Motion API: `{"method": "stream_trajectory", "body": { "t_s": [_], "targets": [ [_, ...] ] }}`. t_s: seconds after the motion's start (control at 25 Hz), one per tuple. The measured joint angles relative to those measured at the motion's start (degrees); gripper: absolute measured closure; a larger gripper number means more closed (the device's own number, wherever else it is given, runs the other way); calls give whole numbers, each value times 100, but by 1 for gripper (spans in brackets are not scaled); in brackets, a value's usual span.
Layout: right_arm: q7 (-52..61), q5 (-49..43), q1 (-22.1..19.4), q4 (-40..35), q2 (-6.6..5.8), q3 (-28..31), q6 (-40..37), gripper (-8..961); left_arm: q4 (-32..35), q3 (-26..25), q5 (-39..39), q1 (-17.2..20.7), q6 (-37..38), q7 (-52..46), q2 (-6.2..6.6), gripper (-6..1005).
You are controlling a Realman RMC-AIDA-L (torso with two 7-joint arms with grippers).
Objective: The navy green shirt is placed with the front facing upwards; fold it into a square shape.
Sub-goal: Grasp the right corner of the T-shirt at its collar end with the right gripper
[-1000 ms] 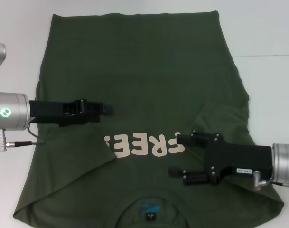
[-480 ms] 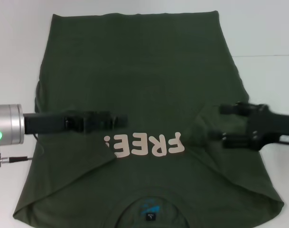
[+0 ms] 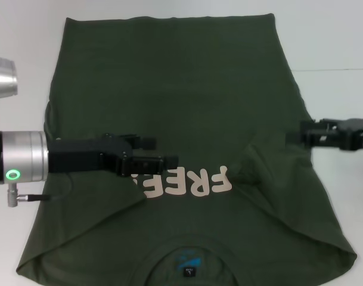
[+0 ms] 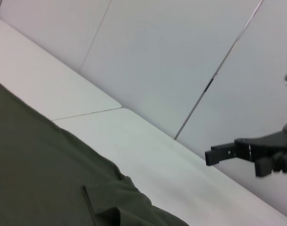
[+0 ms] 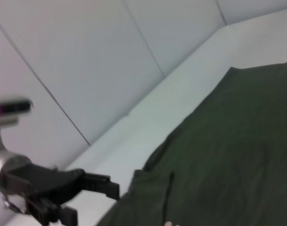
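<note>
The navy green shirt [image 3: 181, 89] lies flat on the white table, collar toward me, with the cream letters [image 3: 187, 182] on its chest. Both sleeves are folded inward over the body. My left gripper [image 3: 167, 151] hovers open over the chest beside the last letters, with nothing between its fingers. My right gripper [image 3: 295, 131] hangs open at the shirt's right edge, above the folded right sleeve. The left wrist view shows the shirt [image 4: 39, 179] and, farther off, the right gripper [image 4: 233, 160]. In the right wrist view are the shirt [image 5: 237, 141] and the left gripper [image 5: 94, 202].
The white table [image 3: 336, 42] shows bare on both sides of the shirt and beyond its hem. A seam line crosses the tabletop at the right. Light wall panels stand behind the table in both wrist views.
The left gripper moved right across the shirt to the letters. The right gripper pulled back from the chest to the shirt's right edge.
</note>
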Motion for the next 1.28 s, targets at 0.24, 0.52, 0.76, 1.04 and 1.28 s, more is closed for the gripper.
{"method": "stream_trajectory", "body": {
  "t_s": [0.24,0.52,0.76,1.04,1.28],
  "targets": [
    [1216,-428,223,-83,-339,19,-202,8,-47,288,0,17,6,200,-11,85],
    [2754,-1685,373,-806,-497,24,-567,8,-62,310,0,88,65,357,-29,88],
    [3387,-3045,615,-1109,-660,146,-1371,7,-58,313,0,92,58,378,-64,91],
    [3477,-3831,701,-1018,-641,184,-1892,7,-62,305,-40,61,51,391,-79,94],
    [3501,-4089,737,-456,-641,169,-1805,7,-79,312,-131,51,35,452,-84,96]
  ]
}}
